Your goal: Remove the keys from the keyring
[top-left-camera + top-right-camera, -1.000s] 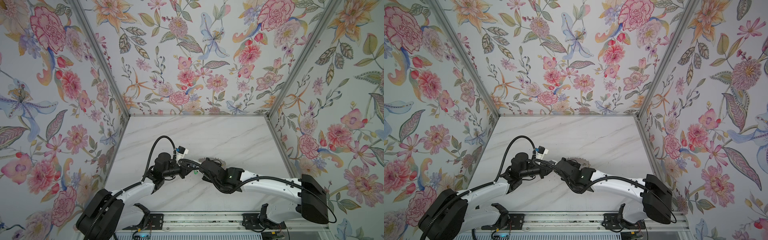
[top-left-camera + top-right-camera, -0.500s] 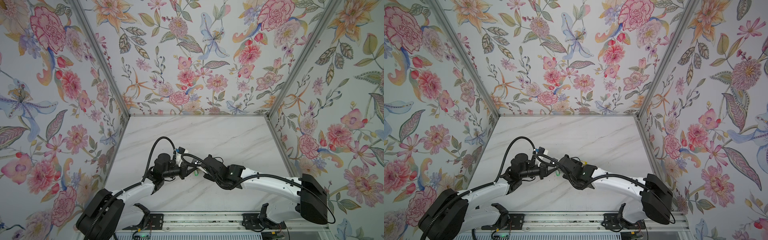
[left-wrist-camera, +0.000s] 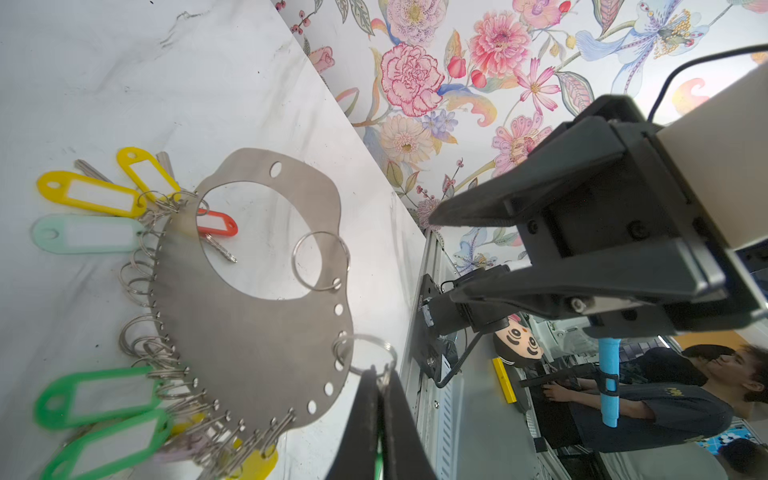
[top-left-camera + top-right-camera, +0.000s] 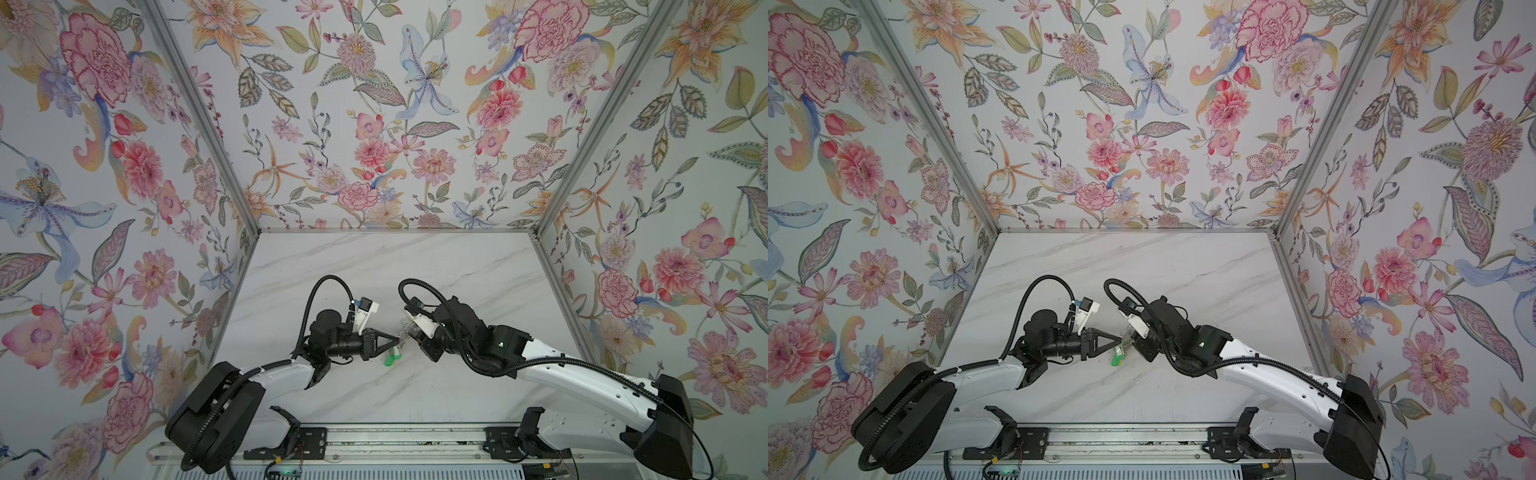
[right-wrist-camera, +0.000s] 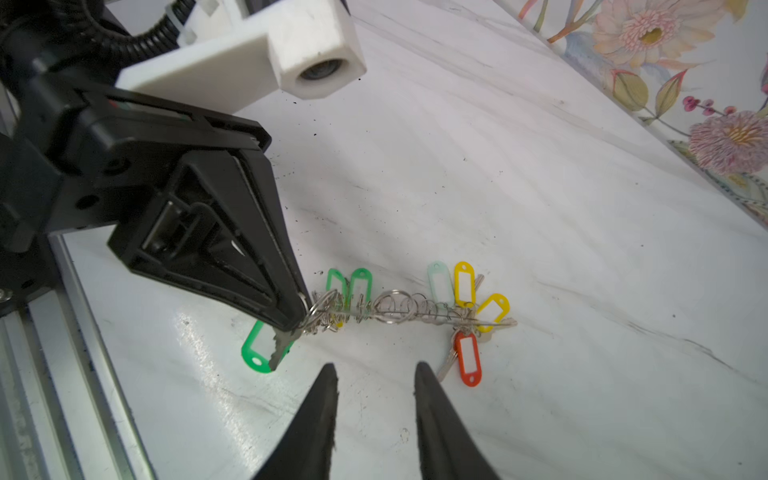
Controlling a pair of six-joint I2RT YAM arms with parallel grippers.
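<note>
The keyring [image 3: 249,332] is near the middle of the marble table [image 4: 374,266], between the two grippers. In both top views the left gripper [image 3: 379,384] comes at it from 9 o'clock. Its fingers are pressed together on a small wire ring [image 3: 365,353] at the hoop's rim. A green tag [image 5: 257,353] with a key [image 5: 279,349] hangs just under those tips. The right gripper [image 5: 376,376] faces in from 3 o'clock, fingers apart, near the hoop but not touching it. Yellow tags [image 3: 89,193] and a red-orange tag [image 3: 218,224] sit on the rim well apart from the grip.
</note>
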